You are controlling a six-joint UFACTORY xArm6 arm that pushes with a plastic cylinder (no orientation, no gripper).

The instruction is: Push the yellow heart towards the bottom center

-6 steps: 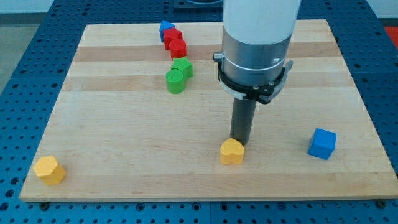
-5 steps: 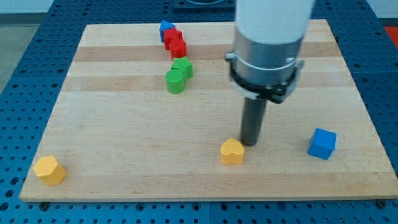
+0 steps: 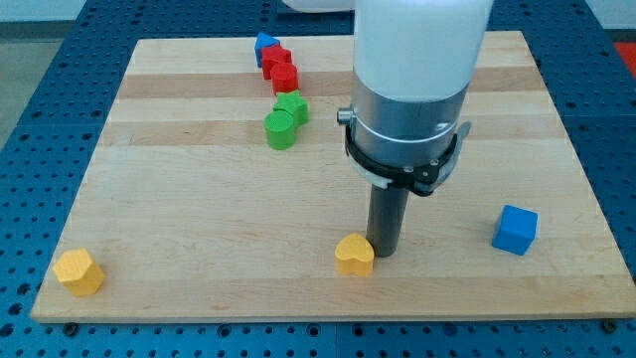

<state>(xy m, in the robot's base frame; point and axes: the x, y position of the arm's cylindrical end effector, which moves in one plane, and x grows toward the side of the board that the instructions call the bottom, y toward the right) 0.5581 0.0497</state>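
The yellow heart (image 3: 354,256) lies near the board's bottom edge, a little right of the middle. My tip (image 3: 383,249) stands on the board right beside it, touching its upper right side. The dark rod rises from there into the large white and grey arm body (image 3: 412,89), which hides part of the board behind it.
A yellow block (image 3: 79,271) sits at the bottom left corner. A blue cube (image 3: 515,230) lies at the right. Two green blocks (image 3: 285,121) lie left of the arm. Two red blocks (image 3: 280,70) and a blue block (image 3: 264,45) sit near the top edge.
My tip swung to the right, then came back left against the yellow heart. The heart has slid a little to the left and towards the bottom edge.
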